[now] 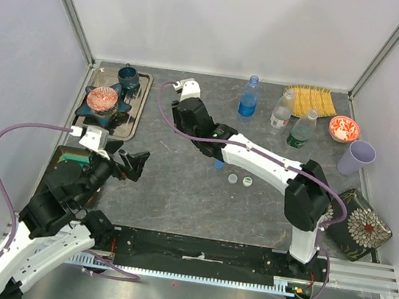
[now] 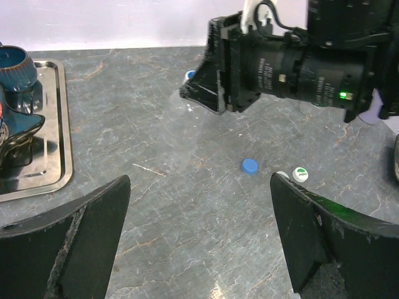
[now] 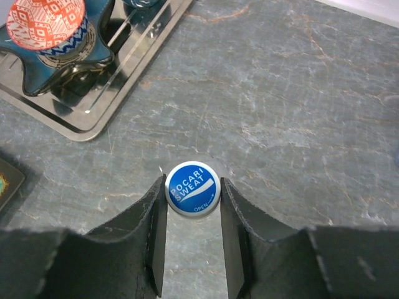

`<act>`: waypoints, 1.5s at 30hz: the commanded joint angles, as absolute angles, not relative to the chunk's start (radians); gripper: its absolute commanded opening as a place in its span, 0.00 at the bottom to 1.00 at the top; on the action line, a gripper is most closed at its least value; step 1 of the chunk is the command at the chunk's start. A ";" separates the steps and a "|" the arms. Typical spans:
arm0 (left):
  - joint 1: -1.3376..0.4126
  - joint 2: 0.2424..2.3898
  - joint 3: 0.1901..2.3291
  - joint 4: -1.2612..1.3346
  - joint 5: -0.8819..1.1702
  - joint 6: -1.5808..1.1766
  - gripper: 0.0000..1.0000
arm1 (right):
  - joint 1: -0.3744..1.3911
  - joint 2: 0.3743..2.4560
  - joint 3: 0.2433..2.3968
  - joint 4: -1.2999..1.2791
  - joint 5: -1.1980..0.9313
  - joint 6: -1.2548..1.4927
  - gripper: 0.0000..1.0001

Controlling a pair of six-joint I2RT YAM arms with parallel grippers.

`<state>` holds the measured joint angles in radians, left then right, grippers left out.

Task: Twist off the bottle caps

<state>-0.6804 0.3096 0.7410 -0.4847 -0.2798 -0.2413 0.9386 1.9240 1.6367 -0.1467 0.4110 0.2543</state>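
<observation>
My right gripper (image 3: 192,187) is shut on a blue cap (image 3: 192,189) printed "Pocari Sweat". In the left wrist view that cap (image 2: 190,75) tops a clear unlabelled bottle (image 2: 177,128) standing under the right gripper (image 2: 201,94). In the top view the right gripper (image 1: 183,120) hides this bottle. A blue-labelled bottle (image 1: 248,97), a clear bottle (image 1: 282,110) and a green-labelled bottle (image 1: 301,130) stand at the back right. My left gripper (image 1: 132,164) is open and empty, high over the table at the near left (image 2: 199,249).
Three loose caps lie mid-table: blue (image 1: 218,165), white (image 1: 233,178), green-and-white (image 1: 247,180). A metal tray (image 1: 140,104) with a red bowl (image 1: 103,96) is back left. A yellow cloth (image 1: 310,100), a red-white bowl (image 1: 344,128), a lilac cup (image 1: 357,157) and a floral pad (image 1: 357,220) are on the right.
</observation>
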 commanded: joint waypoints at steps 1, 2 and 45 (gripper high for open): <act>-0.680 0.342 0.758 -0.446 -0.288 -0.210 1.00 | 0.939 1.732 1.534 -0.115 0.443 0.265 0.14; -0.680 0.354 0.762 -0.436 -0.291 -0.204 1.00 | 0.937 1.691 1.478 -0.118 0.433 0.268 0.08; -0.509 1.032 0.973 0.189 1.150 -0.361 0.96 | 0.798 1.054 1.351 -0.218 -0.327 0.529 0.00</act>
<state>-0.4953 1.0134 0.9730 0.1741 1.0843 -0.3698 0.8001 1.0763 1.3155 -0.2966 -0.3122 0.5171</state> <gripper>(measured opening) 0.973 0.408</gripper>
